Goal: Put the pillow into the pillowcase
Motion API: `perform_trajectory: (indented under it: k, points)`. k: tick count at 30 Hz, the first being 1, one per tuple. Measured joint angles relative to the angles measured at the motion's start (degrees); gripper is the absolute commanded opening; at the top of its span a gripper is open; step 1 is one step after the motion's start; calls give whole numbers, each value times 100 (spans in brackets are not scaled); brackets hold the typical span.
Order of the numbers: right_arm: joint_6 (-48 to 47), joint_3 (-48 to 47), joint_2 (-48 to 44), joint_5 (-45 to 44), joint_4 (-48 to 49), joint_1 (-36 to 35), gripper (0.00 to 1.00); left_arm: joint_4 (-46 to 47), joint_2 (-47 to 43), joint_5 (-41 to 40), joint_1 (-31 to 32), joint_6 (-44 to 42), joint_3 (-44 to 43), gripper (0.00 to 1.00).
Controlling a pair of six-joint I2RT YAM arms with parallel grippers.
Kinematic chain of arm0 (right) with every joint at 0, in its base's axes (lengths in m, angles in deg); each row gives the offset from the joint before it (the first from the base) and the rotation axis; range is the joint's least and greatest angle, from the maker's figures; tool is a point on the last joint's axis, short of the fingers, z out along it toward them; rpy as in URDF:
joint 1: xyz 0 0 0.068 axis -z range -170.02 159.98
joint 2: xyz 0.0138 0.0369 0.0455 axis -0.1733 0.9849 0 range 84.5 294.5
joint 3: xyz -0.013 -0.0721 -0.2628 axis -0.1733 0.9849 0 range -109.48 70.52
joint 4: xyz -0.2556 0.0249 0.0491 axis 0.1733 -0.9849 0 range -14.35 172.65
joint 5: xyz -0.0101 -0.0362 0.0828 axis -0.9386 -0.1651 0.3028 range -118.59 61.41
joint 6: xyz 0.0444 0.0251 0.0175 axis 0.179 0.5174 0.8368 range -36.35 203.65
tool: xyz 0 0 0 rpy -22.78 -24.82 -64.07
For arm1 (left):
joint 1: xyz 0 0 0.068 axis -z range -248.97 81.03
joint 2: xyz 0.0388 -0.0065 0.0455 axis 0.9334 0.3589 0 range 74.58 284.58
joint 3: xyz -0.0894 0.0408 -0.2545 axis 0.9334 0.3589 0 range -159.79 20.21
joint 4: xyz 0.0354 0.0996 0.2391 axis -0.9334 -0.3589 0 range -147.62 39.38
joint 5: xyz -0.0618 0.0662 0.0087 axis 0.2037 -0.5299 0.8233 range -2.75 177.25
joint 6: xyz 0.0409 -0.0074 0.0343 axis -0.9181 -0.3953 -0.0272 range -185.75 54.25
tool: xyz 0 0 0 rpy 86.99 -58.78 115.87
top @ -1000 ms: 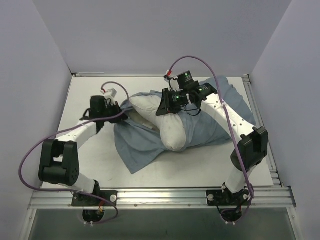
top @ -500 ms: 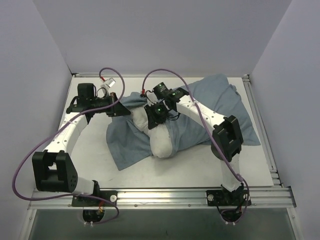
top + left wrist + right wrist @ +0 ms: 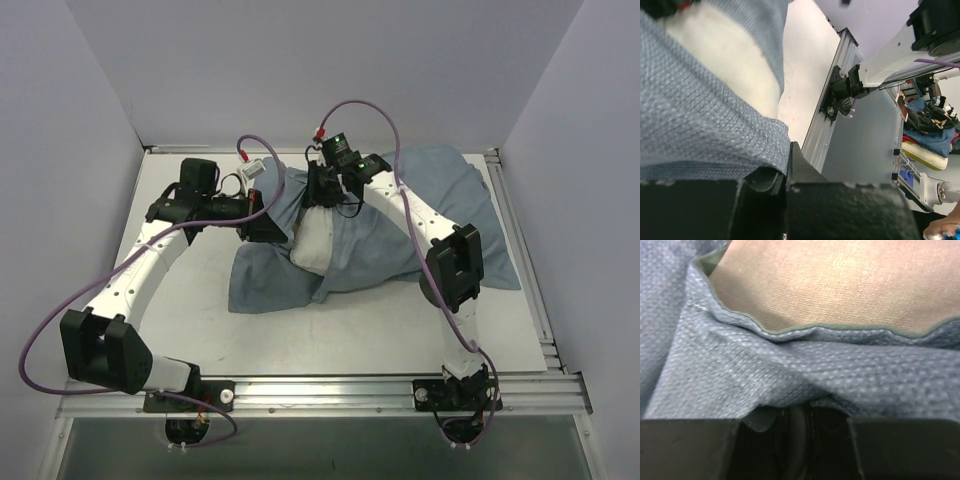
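Observation:
The blue-grey pillowcase point(image 3: 400, 235) lies spread over the middle and right of the table. The white pillow point(image 3: 312, 242) pokes out of its left side, partly covered by cloth. My left gripper point(image 3: 268, 225) is shut on the pillowcase's edge just left of the pillow; the left wrist view has blue-grey cloth point(image 3: 700, 135) pinched between the jaws, with white pillow point(image 3: 725, 65) behind. My right gripper point(image 3: 322, 198) is shut on the pillowcase above the pillow's far end; its wrist view is filled with blue-grey cloth point(image 3: 805, 375) and the pillow, looking tan.
A metal rail point(image 3: 320, 385) runs along the table's near edge, and another point(image 3: 520, 250) along the right side. Grey walls close in the left, back and right. Purple cables point(image 3: 365, 110) loop above both arms.
The right gripper has moved towards the back and the left one towards the middle, closer together, pulling the pillowcase edge with them. More of the pillow is covered by cloth now than a second ago.

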Motion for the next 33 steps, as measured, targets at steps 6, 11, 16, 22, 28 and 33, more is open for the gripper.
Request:
perform_trajectory:
  k: [6,11,16,22,28,33]
  points:
    - [155,509,155,664,516,-109,90,-177,315,203,-122,22,-227,0]
    - [-671,586,-435,2087,433,282,98,-192,658,284,-448,39,-227,0]
    - [-2006,1464,-2406,2837,251,632,100,-129,966,352,-525,87,-240,0]
    - [-4417,3543,-4695,2789,470,-612,100,63,1023,415,-527,380,-245,0]
    - [-5877,5530,-4706,1738,1722,-1659,99,205,905,433,-564,627,-133,0]
    - [-6645,5912,-3967,675,3034,-1908,68,238,649,431,-573,721,146,0]
